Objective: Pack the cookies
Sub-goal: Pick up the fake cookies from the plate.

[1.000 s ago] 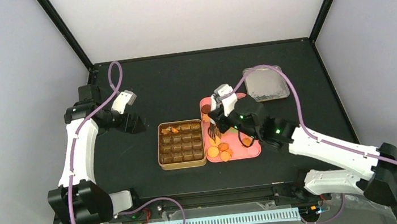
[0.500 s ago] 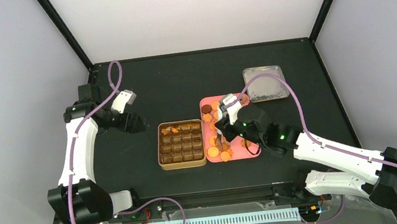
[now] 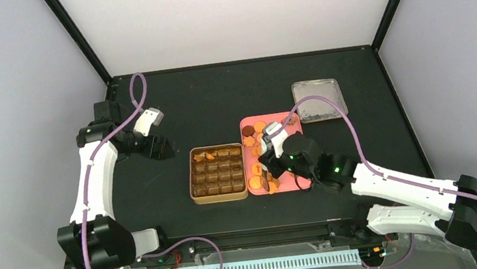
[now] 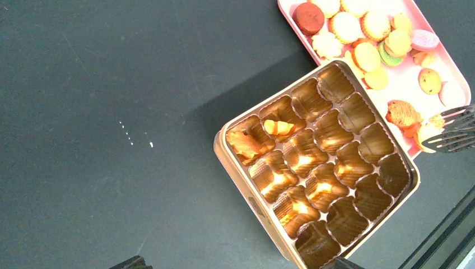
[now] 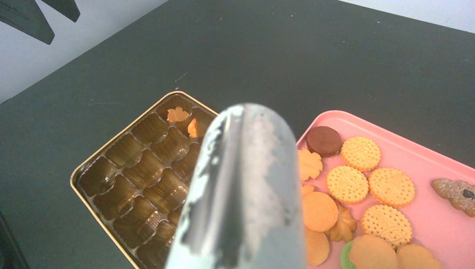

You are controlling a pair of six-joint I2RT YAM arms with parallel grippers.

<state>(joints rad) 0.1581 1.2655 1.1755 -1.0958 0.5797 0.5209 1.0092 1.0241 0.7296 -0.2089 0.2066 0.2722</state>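
The cookies point(image 3: 256, 182) lie on a pink tray point(image 3: 301, 183); in the right wrist view the cookies point(image 5: 348, 184) are round, flower-shaped and one dark brown. Two orange cookies point(image 4: 278, 127) sit in far compartments of the gold tin point(image 3: 195, 198). My right gripper point(image 3: 273, 164) is shut on metal tongs point(image 5: 246, 185), whose tips point(image 4: 456, 130) reach a cookie at the tray's near end. The tongs hide my right fingers. My left gripper point(image 3: 158, 148) hovers left of the tin point(image 4: 255, 204), open and empty.
A grey metal lid point(image 3: 318, 100) lies behind and right of the pink tray point(image 5: 448, 162). The tin stands close against the tray's left side. Black table top surrounds them, with frame posts at the back corners.
My right gripper has moved with the tongs from the tray's far end toward its near end and lowered over the cookies there. The left arm has not moved.
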